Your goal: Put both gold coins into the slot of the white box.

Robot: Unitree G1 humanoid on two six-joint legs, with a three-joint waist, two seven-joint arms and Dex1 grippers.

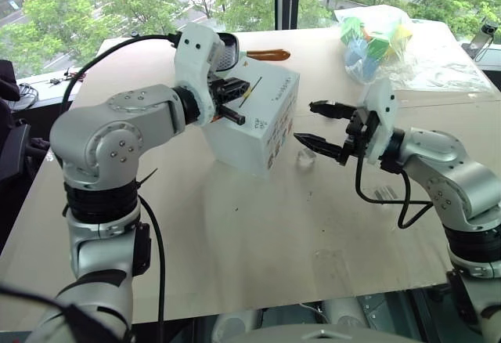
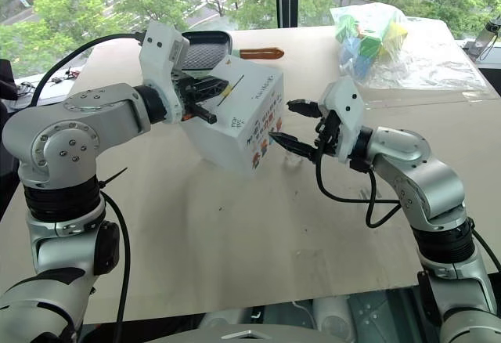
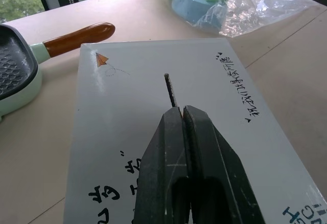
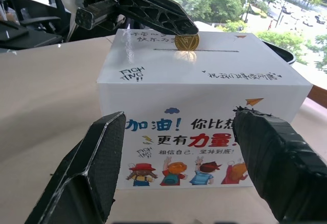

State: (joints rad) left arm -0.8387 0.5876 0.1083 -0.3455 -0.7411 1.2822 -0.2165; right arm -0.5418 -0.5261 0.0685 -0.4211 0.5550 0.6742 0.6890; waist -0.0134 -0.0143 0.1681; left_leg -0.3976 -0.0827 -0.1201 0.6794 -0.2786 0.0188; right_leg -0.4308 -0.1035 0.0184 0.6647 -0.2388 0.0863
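Right now the left gripper (image 4: 176, 29), upper middle of the right wrist view, pinches one gold coin (image 4: 187, 42) on edge at the slot (image 4: 214, 50) of the white box (image 1: 258, 124), centre table. The right gripper (image 1: 317, 128) waits just beside the box, jaws wide, holding nothing. I can't spot the second coin, so I'd guess that's left.
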